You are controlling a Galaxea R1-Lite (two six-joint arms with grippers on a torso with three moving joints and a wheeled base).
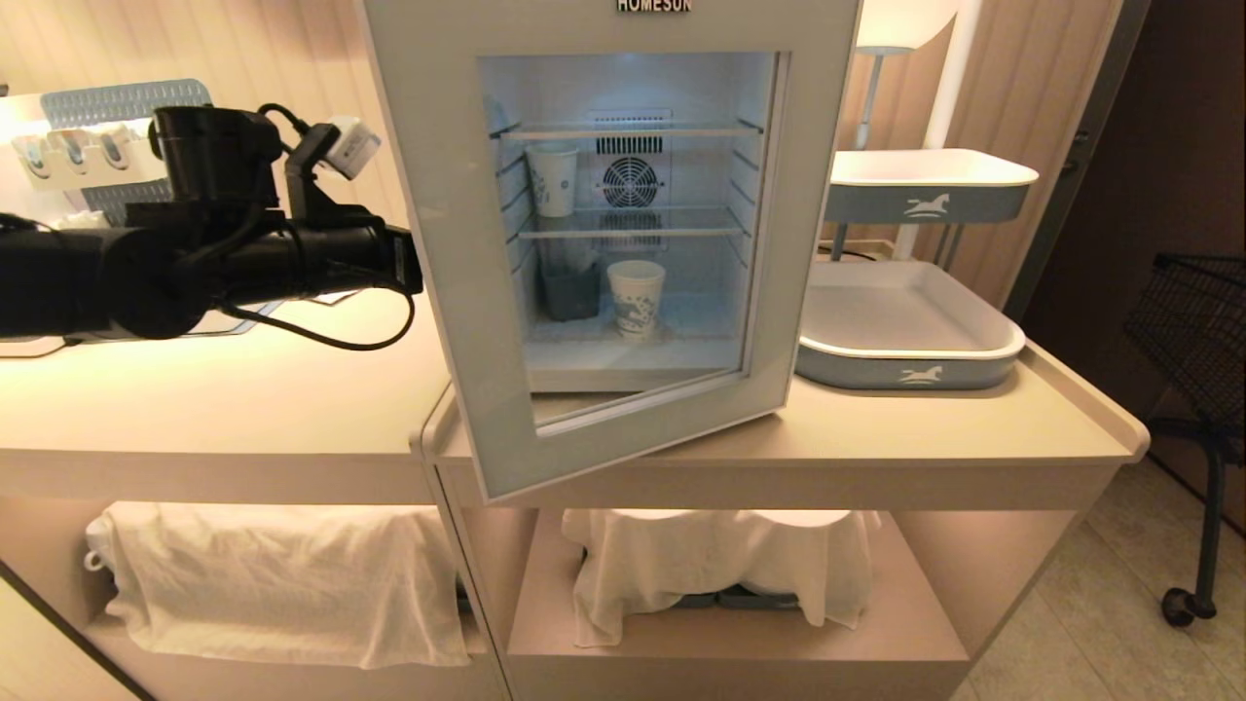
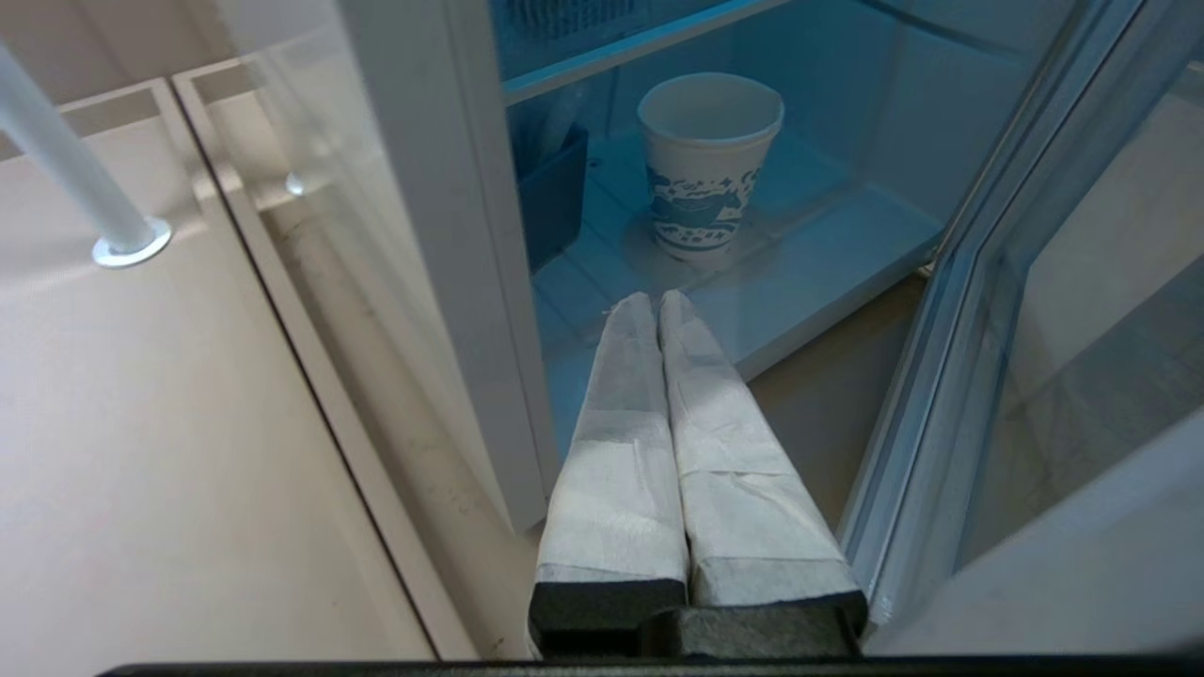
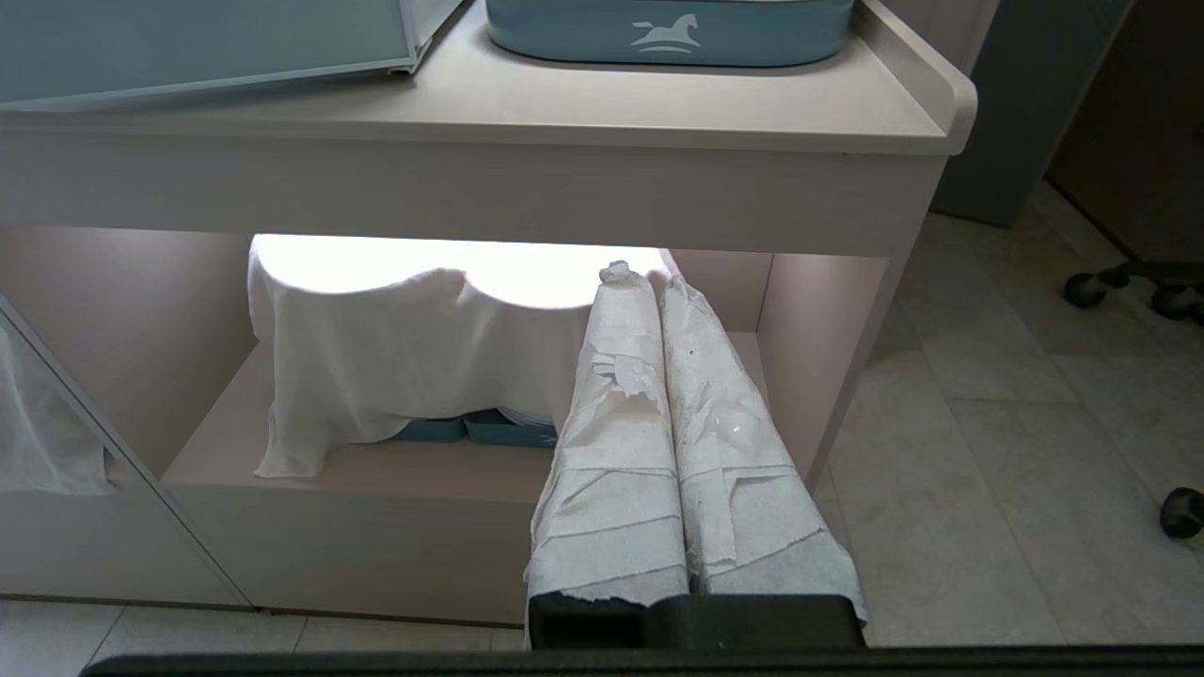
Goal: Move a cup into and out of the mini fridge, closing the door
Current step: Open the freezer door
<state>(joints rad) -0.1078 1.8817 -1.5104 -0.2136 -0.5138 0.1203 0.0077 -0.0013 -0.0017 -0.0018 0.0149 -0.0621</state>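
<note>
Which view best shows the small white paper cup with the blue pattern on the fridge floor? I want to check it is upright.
The left wrist view: the cup stands upright, close and unobstructed. The head view shows it smaller, through the tinted glass door. The right wrist view misses it.

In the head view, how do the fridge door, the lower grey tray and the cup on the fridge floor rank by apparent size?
1. the door, though it stands nearest the camera
2. the lower grey tray
3. the cup

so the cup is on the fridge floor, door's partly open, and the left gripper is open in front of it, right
Not quite: the left gripper is shut, its fingers pressed together, as the left wrist view shows. The cup does stand on the mini fridge floor, and the door is partly open.
</note>
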